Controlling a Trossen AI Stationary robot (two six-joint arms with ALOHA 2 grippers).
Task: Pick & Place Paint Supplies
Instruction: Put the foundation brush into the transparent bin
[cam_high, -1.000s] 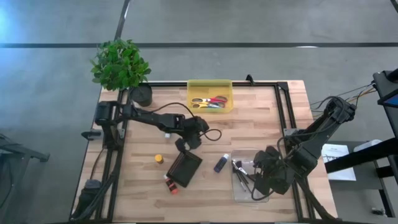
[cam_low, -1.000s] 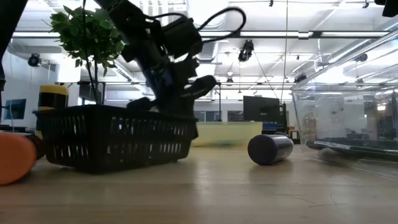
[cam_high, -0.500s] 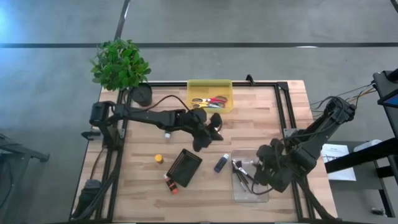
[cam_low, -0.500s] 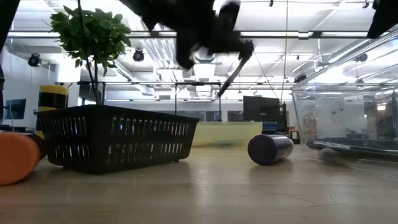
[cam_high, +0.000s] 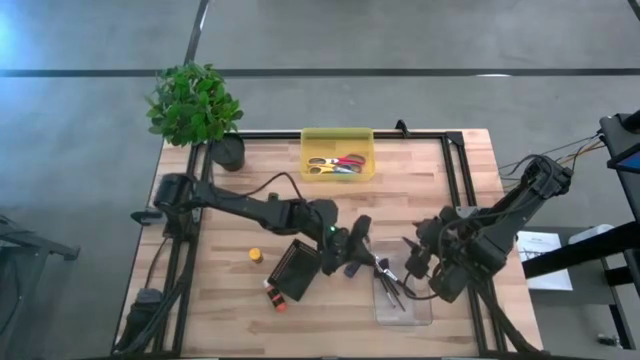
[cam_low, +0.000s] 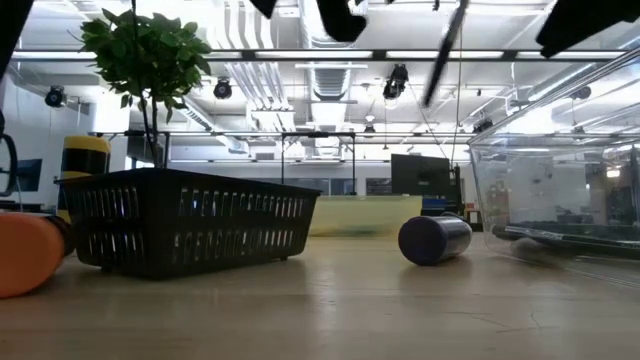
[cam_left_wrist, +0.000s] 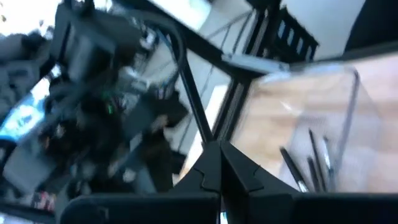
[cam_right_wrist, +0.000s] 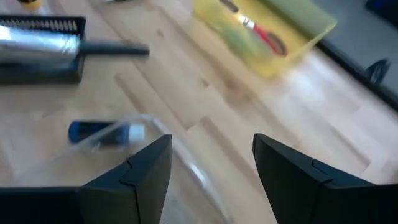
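On a wooden table (cam_high: 420, 180), a clear plastic bin (cam_high: 404, 300) serves as the landmark; it sits toward the table's right front. Several thin dark-handled paintbrushes (cam_high: 388, 283) lie inside it, and the left wrist view shows them on the bin's floor (cam_left_wrist: 311, 165).

The left gripper (cam_high: 356, 247) hangs just beside the bin's left edge, raised off the table, with its arm stretched across from the table's left side. Its fingers (cam_left_wrist: 239, 168) are pressed together at the tips, and a thin dark brush (cam_low: 442, 55) slants down from it; in the low view that brush hangs high above the table, to the left of the bin's clear wall (cam_low: 560, 180).

The right gripper (cam_high: 413, 262) sits over the bin's right rim. Its two fingers (cam_right_wrist: 146, 168) stand wide apart with nothing between them.

A purple-blue paint tube (cam_high: 351, 268) lies on the table just left of the bin, almost under the left gripper; it also shows in the right wrist view (cam_right_wrist: 106, 132) and the low view (cam_low: 433, 239). A black mesh basket (cam_high: 296, 269) lies farther left of the bin. A yellow-orange tube (cam_high: 255, 256) and a red tube (cam_high: 273, 298) lie left of the basket, well apart from the bin.

A yellow tray (cam_high: 338, 153) holding red and green items stands at the table's far edge, well behind the bin. A potted plant (cam_high: 195, 105) stands at the far left corner.
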